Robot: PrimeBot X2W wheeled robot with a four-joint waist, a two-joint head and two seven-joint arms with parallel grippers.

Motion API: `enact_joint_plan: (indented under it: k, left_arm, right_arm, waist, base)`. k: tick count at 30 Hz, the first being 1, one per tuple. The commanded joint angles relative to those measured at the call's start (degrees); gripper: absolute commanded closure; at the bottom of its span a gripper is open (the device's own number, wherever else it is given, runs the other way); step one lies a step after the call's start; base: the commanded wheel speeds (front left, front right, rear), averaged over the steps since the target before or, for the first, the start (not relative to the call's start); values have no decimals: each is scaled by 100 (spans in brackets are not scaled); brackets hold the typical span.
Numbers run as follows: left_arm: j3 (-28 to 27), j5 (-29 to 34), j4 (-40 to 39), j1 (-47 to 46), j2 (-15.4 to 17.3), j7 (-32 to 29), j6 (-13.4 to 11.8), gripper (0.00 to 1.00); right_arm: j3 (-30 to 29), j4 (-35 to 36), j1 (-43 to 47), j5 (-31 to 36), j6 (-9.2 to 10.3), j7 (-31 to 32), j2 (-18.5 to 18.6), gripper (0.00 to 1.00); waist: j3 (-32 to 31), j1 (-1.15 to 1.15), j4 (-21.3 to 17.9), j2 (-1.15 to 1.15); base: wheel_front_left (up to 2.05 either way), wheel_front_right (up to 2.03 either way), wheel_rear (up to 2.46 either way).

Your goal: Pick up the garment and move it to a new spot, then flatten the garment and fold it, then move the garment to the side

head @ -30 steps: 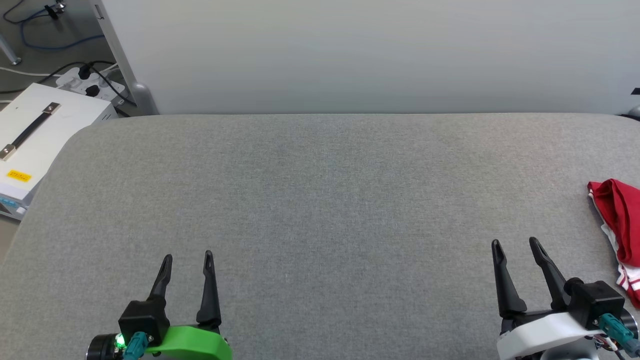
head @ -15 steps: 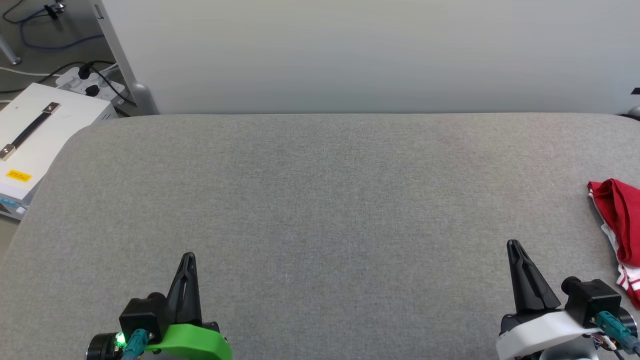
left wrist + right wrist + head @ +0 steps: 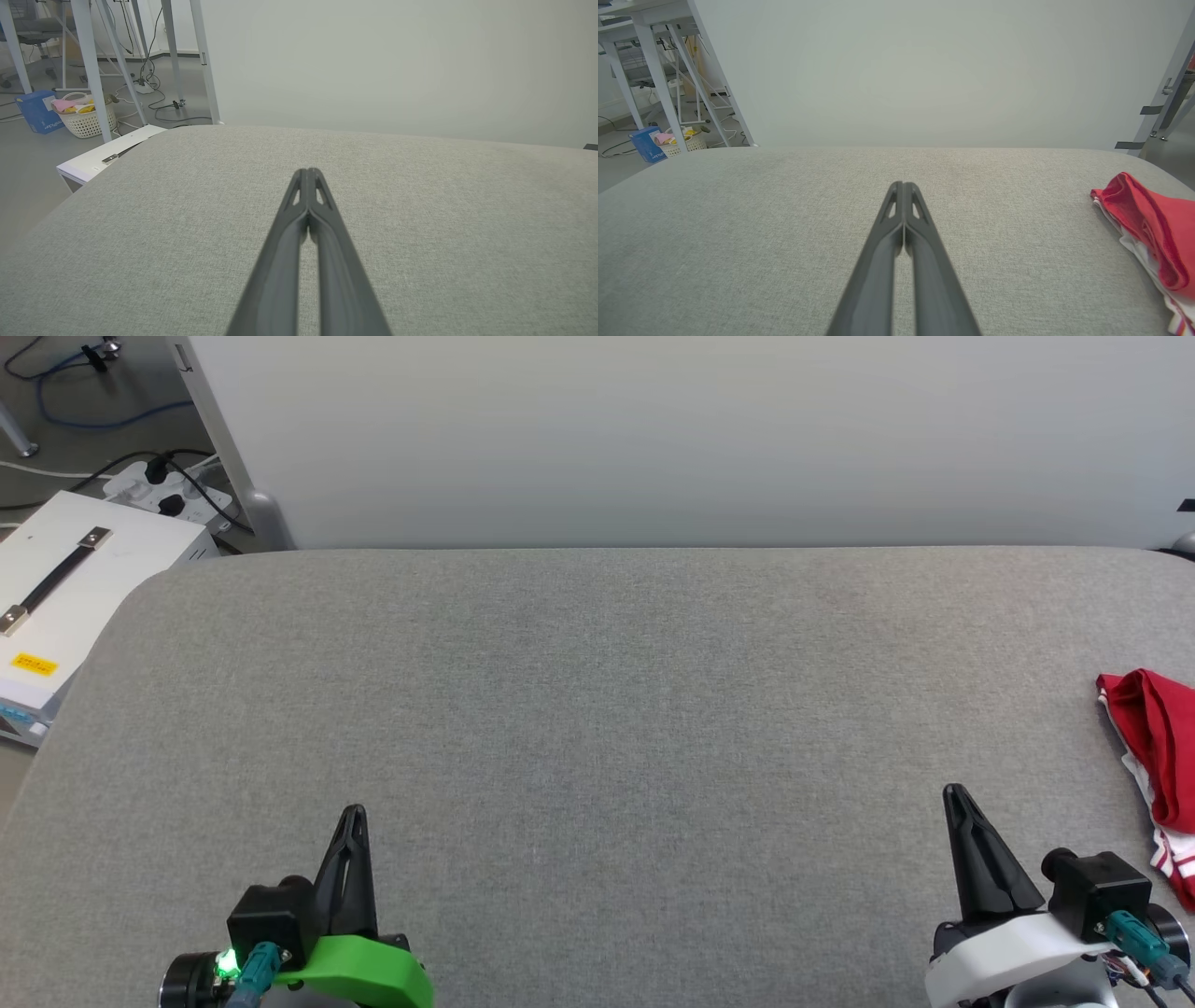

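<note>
The garment [image 3: 1160, 756], red with a white striped sleeve edge, lies bunched at the table's right edge, partly cut off by the frame; the right wrist view has the garment [image 3: 1153, 228] at its right side. My right gripper [image 3: 954, 795] hovers low at the front right, shut and empty, a short way left of the garment; its tips meet in the right wrist view [image 3: 903, 185]. My left gripper [image 3: 352, 814] sits at the front left, shut on nothing, with its fingers pressed together in the left wrist view [image 3: 308, 172].
The grey fabric table [image 3: 597, 709] spreads wide between the grippers. A pale wall panel [image 3: 653, 439] stands behind its far edge. A white case with a handle [image 3: 65, 588] and a power strip [image 3: 168, 490] sit on the floor at left. A laundry basket [image 3: 88, 119] stands farther off.
Both grippers went from open to shut, with nothing between their fingers. The arms and the garment have stayed where they were.
</note>
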State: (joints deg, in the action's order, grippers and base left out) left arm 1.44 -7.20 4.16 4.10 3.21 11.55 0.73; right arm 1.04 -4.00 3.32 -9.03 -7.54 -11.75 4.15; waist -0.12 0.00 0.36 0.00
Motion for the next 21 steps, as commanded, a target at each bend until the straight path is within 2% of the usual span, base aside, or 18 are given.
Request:
enact_joint_plan:
  k: [1, 21]
  left_arm:
    - [-21, 61, -31, -77, -8, -33, -17, 100]
    - [-49, 209, -118, -152, -13, -285, -29, 100]
  right_arm:
    - [-11, 48, -73, 56, 1, 44, -13, 100]
    - [-32, 127, -131, 247, 2, 298, -39, 100]
  waist:
    - [0, 0, 0, 0]
    - [3, 0, -9, 0]
  base:
    - [0, 0, 0]
    - [0, 0, 0]
